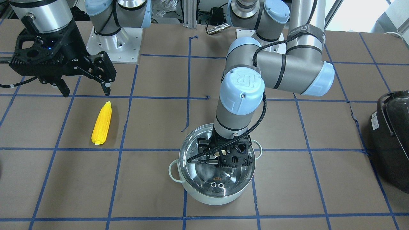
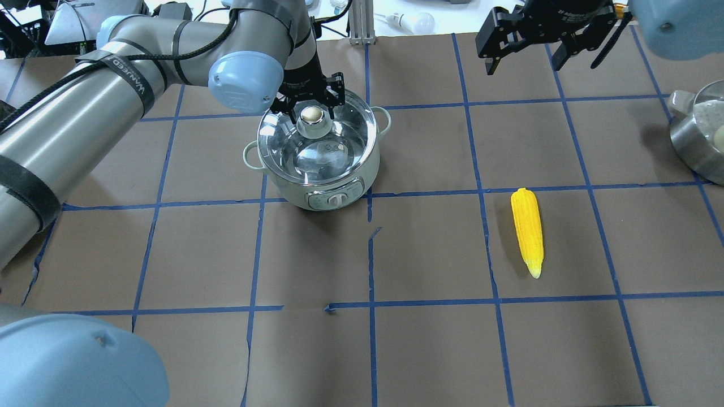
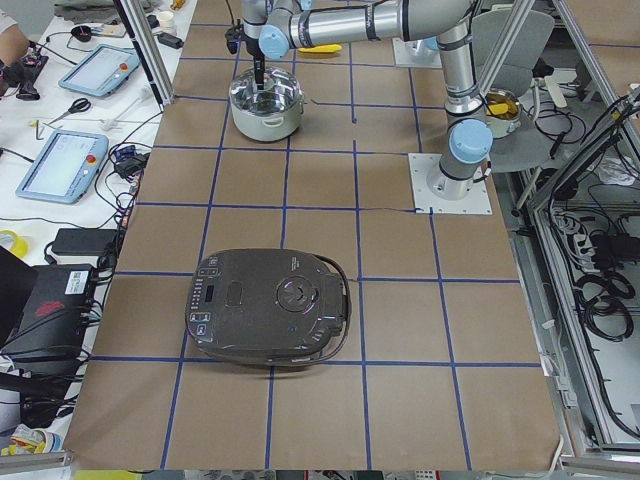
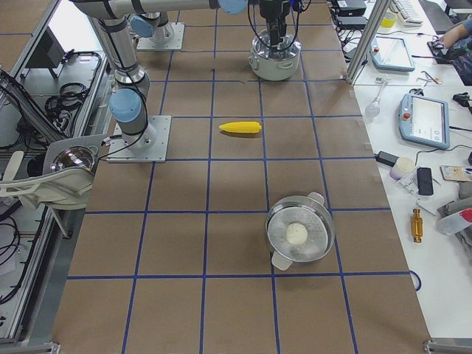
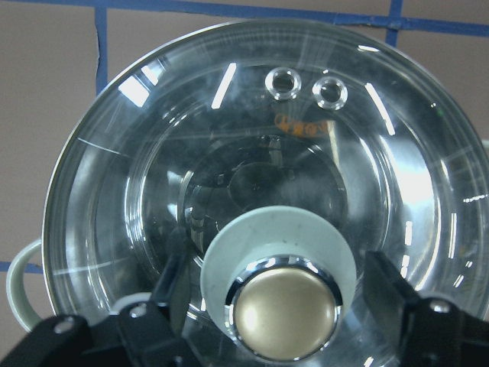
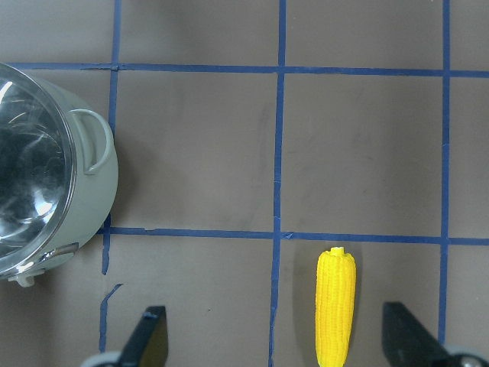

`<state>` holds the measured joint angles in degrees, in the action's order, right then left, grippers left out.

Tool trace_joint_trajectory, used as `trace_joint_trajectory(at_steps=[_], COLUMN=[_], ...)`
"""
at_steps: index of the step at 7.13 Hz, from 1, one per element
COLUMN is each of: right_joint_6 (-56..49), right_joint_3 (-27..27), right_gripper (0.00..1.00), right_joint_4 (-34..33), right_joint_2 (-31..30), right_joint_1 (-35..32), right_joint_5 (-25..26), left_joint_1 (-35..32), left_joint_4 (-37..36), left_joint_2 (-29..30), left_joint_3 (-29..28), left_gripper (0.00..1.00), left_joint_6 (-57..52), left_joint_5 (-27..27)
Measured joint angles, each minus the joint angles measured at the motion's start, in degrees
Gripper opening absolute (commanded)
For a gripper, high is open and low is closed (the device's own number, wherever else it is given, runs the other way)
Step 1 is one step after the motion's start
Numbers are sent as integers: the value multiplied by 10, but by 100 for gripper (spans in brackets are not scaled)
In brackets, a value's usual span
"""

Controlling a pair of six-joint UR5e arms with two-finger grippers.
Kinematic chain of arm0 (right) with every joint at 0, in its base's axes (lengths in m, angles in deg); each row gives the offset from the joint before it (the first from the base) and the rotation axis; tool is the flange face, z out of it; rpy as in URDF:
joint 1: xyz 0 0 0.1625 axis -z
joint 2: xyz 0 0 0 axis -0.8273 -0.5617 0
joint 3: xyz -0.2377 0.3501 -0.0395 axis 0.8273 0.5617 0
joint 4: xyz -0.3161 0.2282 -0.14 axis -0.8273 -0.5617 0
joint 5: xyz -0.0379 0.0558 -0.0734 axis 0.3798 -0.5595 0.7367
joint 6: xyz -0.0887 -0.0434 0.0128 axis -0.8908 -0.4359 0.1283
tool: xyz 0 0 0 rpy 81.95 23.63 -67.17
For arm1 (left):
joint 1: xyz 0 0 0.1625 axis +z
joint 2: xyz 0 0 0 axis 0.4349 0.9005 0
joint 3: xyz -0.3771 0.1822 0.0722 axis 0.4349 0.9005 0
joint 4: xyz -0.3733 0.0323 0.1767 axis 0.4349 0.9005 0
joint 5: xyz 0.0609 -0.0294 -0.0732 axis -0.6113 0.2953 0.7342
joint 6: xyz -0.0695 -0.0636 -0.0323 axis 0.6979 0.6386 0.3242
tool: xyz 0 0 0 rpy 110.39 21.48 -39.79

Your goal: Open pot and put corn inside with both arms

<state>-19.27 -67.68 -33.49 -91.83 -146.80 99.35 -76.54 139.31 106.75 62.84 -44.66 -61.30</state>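
Note:
The pale mint-green pot [image 2: 334, 192] stands mid-table with its glass lid [image 2: 317, 150] on it. My left gripper [image 2: 310, 107] is open and points down over the lid, one finger on each side of the beige knob [image 5: 286, 306], with small gaps. The same shows in the front view, where the left gripper [image 1: 228, 156] is above the pot [image 1: 217, 191]. The yellow corn [image 2: 528, 229] lies flat on the table to the pot's right. My right gripper [image 2: 523, 68] is open and empty, hanging above the table beyond the corn [image 6: 336, 306].
A large black appliance [image 1: 393, 137] sits at the table end on my left side. A second steel pot without a lid [image 2: 701, 135] stands at the right end. Blue tape lines grid the brown table.

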Motion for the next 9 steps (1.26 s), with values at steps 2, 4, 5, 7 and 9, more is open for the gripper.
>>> trace_joint_trajectory(at_steps=[2, 4, 5, 7, 9], right_joint_6=[-1, 0, 0, -1, -1], right_joint_3=[2, 5, 5, 6, 6], right_gripper=[100, 100, 100, 100, 100], right_joint_4=[-2, -3, -3, -3, -3], right_joint_2=[-1, -1, -1, -1, -1], right_joint_1=[1, 1, 1, 1, 1], right_joint_5=[0, 0, -1, 0, 1], left_joint_1=[0, 1, 5, 50, 128], left_joint_4=[6, 14, 34, 97, 125], left_joint_2=[-4, -16, -27, -45, -66], left_joint_3=[4, 1, -14, -52, -32], left_gripper=[38, 38, 38, 38, 38], left_joint_6=[0, -1, -4, -35, -131], left_joint_5=[3, 8, 8, 9, 8])
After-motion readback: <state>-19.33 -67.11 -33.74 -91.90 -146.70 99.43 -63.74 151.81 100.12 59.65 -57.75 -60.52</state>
